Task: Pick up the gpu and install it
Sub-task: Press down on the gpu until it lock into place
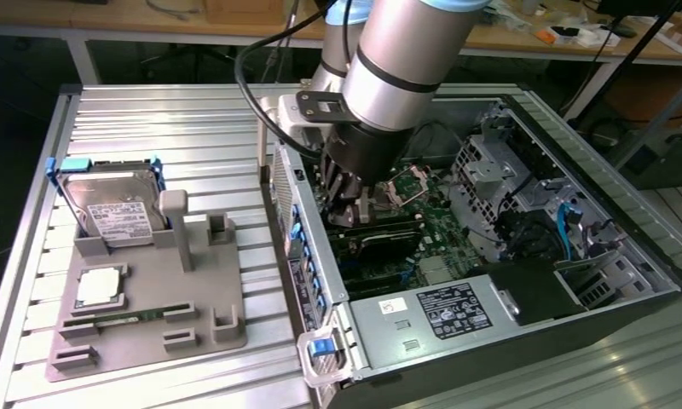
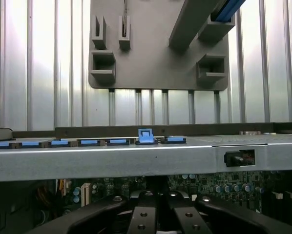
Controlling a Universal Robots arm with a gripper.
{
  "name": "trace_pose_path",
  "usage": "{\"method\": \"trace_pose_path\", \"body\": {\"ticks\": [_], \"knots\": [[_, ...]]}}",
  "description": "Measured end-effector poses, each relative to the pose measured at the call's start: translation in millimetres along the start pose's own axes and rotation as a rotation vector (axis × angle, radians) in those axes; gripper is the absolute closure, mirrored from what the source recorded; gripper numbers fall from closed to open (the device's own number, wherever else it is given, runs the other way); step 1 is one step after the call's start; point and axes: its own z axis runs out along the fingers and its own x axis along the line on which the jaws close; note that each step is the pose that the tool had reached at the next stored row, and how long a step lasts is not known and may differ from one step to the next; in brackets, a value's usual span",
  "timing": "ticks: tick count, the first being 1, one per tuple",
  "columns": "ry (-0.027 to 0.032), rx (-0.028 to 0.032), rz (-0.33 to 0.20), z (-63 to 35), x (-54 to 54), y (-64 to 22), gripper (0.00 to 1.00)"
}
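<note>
Ribbed metal table [image 1: 147, 111] carries everything: the grey fixture tray [image 1: 147, 341] towards its near left corner in the exterior view, and the open computer case [image 1: 648, 256] along its right side.

Nearest on the tray lies the narrow memory stick [image 1: 130, 317]. Towards the tray's far edge stands the hard drive [image 1: 113, 209]. No card is on the tray.

In the case, the labelled power supply [image 1: 455, 311] sits at the near end. Past it, over the green motherboard [image 1: 443, 230], is the gpu [image 1: 381, 239]. It lies black and long among the slots beside the case's left wall, its bracket end towards that wall.

My claw [image 1: 358, 211] is down inside the case directly above the card, fingers drawn fully together. They do not pinch its top edge; whether they press on it, I cannot tell. The wrist view looks over my closed fingers [image 2: 141, 214] at the case wall and its row of blue clips [image 2: 145, 135].

I judge this the install step, with the pick-up done. Any move here calls for a straight, even push, the card square to its slot and my fingers clear of the neighbouring parts.

Beyond the table's far edge stand wooden workbenches [image 1: 511, 38].
</note>
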Motion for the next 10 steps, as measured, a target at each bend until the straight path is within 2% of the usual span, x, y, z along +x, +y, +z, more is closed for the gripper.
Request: {"method": "trace_pose_path", "body": {"ticks": [3,10], "knots": [[-0.0002,-0.0015,0.000,0.1,-0.3,0.8,0.89],[-0.0047,-0.0105,0.000,0.7,-0.8,4.4,0.89]]}}
